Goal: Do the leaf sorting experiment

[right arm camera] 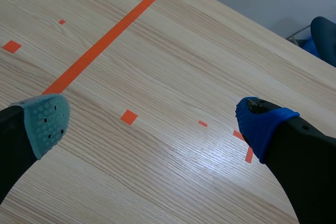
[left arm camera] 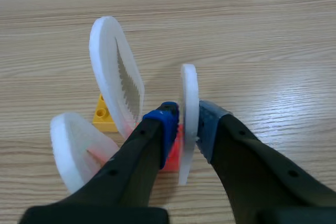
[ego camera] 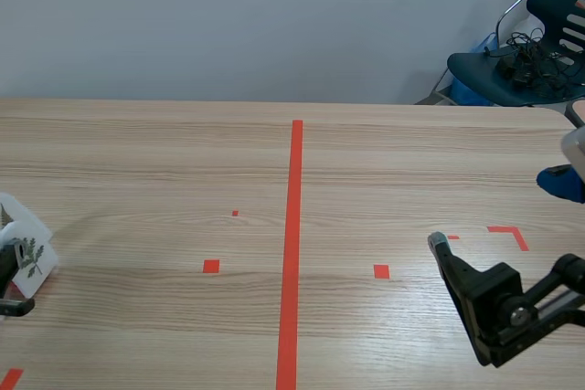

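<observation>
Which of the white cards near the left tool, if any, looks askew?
The tall card by the yellow block leans sideways, unlike the upright card pressed between the left tool's pads. The low card leans too.

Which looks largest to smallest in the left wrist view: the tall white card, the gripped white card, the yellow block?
Largest: tall white card.
Next: gripped white card, seen edge-on, so maybe equal.
Smallest: yellow block, partly hidden.
</observation>
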You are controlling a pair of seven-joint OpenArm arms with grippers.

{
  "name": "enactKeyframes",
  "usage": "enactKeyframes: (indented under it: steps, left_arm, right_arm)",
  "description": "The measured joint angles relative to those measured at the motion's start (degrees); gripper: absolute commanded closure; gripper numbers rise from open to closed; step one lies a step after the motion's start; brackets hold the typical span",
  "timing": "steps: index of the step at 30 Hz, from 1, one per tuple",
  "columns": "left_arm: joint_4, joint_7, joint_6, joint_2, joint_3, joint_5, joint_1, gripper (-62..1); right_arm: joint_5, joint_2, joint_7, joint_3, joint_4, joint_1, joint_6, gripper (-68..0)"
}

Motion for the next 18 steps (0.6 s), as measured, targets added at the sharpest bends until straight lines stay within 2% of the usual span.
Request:
enactKeyframes:
  steps: [3, 6, 11, 12, 14, 17, 18]
  left_arm:
    - [0.37, -0.02, -0.09, 0.02, 0.0, -0.11, 0.15, -32.6]
    - [3.02, 0.24, -1.62, 0.0, -0.22, -5.03, 1.01, -38.7]
    - [15.41, 5.68, -10.08, -0.83, -5.46, -10.25, 4.33, -40.5]
    - [18.49, 7.48, -12.09, -1.22, -6.93, -12.52, 5.03, -40.8]
    - [24.83, 10.69, -15.28, -1.6, -9.94, -16.61, 6.32, -46.9]
    - [33.03, 14.19, -19.32, -1.97, -12.2, -20.17, 8.48, -62.3]
    - [35.19, 15.28, -20.76, -2.08, -12.17, -21.03, 9.44, -62.3]
  right_arm:
    - [0.0, 0.0, 0.0, 0.0, 0.0, 0.0, 0.0, -67.9]
    - [0.0, 0.0, 0.0, 0.0, 0.0, 0.0, 0.0, -67.9]
    - [0.02, 0.0, 0.0, 0.0, 0.0, 0.0, 0.0, -67.9]
    - [0.02, 0.0, 0.0, 0.0, 0.0, 0.0, 0.0, -67.9]
    - [0.02, 0.0, 0.0, 0.0, 0.0, 0.0, 0.0, -67.9]
    - [0.07, -0.02, 0.0, 0.74, 0.0, 0.0, 0.02, -67.9]
    - [0.57, 0.0, 0.0, 1.36, 0.0, 0.0, 0.0, -67.9]
